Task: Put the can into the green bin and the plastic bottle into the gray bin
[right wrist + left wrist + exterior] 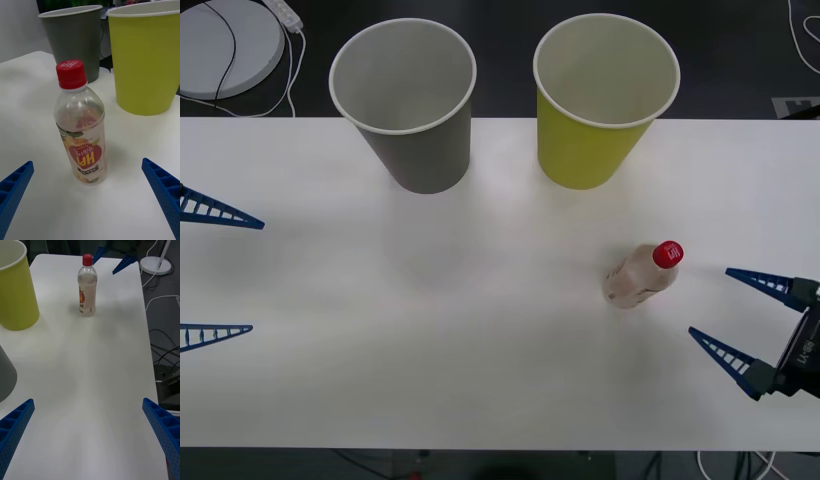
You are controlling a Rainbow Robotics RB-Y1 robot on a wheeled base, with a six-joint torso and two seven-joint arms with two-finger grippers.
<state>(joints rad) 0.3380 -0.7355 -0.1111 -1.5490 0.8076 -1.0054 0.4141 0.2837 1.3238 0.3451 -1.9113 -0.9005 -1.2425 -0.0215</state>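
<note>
Upright, the clear red-capped plastic bottle faces the right gripper's spread ribbed fingers.

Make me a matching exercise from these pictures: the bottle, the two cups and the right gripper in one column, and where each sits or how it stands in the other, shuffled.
Column one:
1. plastic bottle
2. gray bin
3. green bin
4. right gripper

Column two:
A. open, at the table's right edge
B. back of the table, on the robot's left
C. upright, in front of the green bin
D. back of the table, right of the gray one

Pairs: 1-C, 2-B, 3-D, 4-A
</note>
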